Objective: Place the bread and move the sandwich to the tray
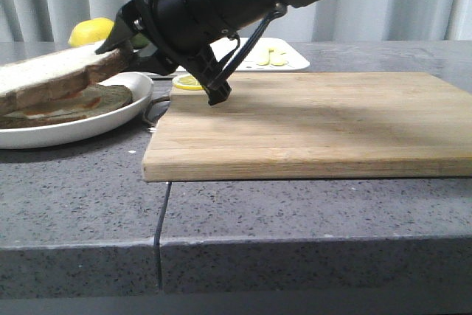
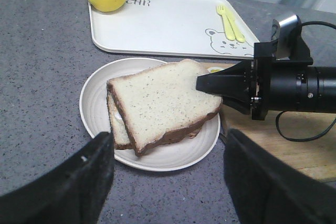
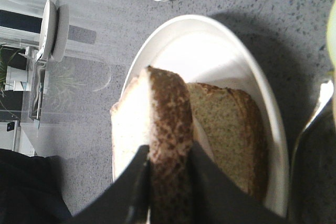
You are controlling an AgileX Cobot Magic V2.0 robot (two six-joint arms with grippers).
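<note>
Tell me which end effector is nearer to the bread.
Right. The right end effector grips the bread at its edge; the left end effector hangs open, apart from it.

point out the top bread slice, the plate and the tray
bread (image 2: 163, 98), left wrist view, middle of its pale top face
plate (image 2: 94, 103), left wrist view, bare left rim
tray (image 2: 168, 24), left wrist view, bare centre

the grey speckled counter (image 1: 295, 212) carries a wooden cutting board (image 1: 310, 123), white plate (image 2: 94, 108) and tray (image 2: 168, 24).
</note>
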